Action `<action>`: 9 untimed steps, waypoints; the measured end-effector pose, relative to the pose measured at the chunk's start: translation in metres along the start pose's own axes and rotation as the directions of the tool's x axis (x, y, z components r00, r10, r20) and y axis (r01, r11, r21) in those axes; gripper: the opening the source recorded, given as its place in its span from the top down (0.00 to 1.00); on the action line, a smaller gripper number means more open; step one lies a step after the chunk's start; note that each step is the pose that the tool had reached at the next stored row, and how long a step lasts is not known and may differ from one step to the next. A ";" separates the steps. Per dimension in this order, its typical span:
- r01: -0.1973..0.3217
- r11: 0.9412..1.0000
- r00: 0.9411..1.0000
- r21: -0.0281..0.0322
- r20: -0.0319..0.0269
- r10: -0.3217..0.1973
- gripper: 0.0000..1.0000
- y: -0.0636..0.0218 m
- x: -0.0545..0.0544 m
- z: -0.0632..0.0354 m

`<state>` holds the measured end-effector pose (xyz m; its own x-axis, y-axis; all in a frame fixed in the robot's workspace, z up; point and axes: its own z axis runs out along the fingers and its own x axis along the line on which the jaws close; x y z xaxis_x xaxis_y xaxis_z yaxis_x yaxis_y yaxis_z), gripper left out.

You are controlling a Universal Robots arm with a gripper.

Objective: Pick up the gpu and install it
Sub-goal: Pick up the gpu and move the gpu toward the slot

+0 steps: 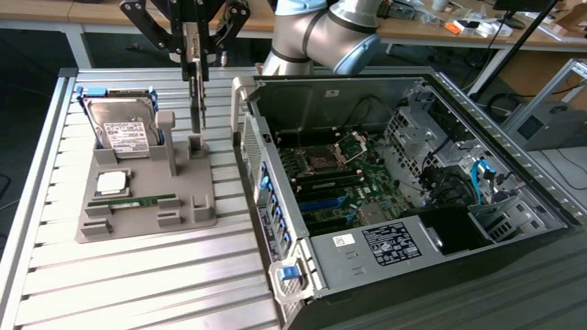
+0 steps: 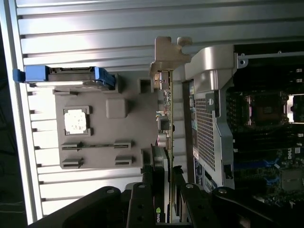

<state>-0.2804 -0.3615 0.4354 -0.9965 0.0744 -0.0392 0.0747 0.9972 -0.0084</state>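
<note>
The gpu [image 1: 198,103] hangs upright and edge-on, a thin dark card with its lower end just above the grey holder tray [image 1: 183,216]. My gripper [image 1: 194,63] is shut on its top edge. In the wrist view the gpu [image 2: 167,102] runs as a thin line from its silver end bracket [image 2: 169,53] down between my black fingers [image 2: 148,192], with the gripper [image 2: 166,194] clamped on it. The card sits beside the wall of the open computer case [image 1: 275,206].
The tray holds a hard drive [image 1: 123,130] in a blue caddy, a processor chip [image 1: 112,181] and a green memory stick [image 1: 137,203]. The open case shows its motherboard [image 1: 335,175] with cables and drive cages at the exterior view's right. Everything rests on a slatted metal table [image 1: 137,282].
</note>
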 end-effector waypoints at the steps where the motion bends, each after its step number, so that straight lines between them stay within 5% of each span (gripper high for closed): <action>1: 0.000 1.000 1.000 0.000 0.000 0.000 0.73 -0.0008 0.000 0.0000; 9: 0.000 1.000 1.000 0.000 -0.001 0.000 0.73 -0.0069 -0.006 0.0003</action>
<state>-0.2744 -0.3689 0.4355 -0.9965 0.0744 -0.0385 0.0748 0.9972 -0.0085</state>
